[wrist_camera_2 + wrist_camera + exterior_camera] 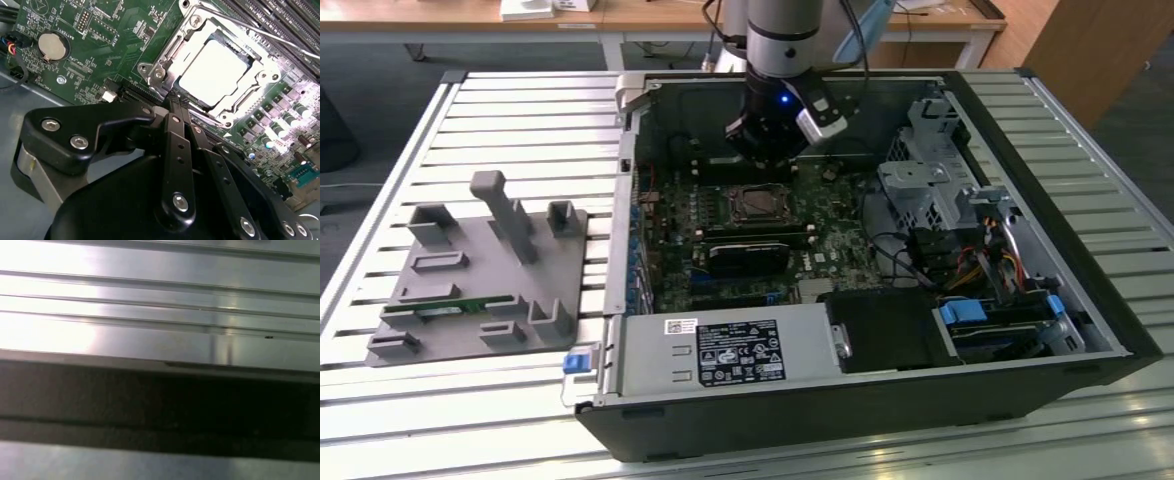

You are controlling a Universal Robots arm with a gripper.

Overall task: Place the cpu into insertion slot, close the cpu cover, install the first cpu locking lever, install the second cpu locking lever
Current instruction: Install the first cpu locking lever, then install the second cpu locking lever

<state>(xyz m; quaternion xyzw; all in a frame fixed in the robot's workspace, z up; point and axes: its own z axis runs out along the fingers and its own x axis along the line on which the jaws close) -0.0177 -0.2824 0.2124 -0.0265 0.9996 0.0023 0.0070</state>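
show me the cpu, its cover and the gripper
cpu [212,70], second wrist view, middle of its pale top
cpu cover [260,77], second wrist view, metal frame edge
gripper [176,102], second wrist view, between fingertips

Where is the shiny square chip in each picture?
Exterior view: the cpu sits mid-motherboard, just below the claw.
Second wrist view: the cpu lies in the cpu cover, beyond the claw.
First wrist view: not seen; metal slats.
Shared landmark: the cpu cover.
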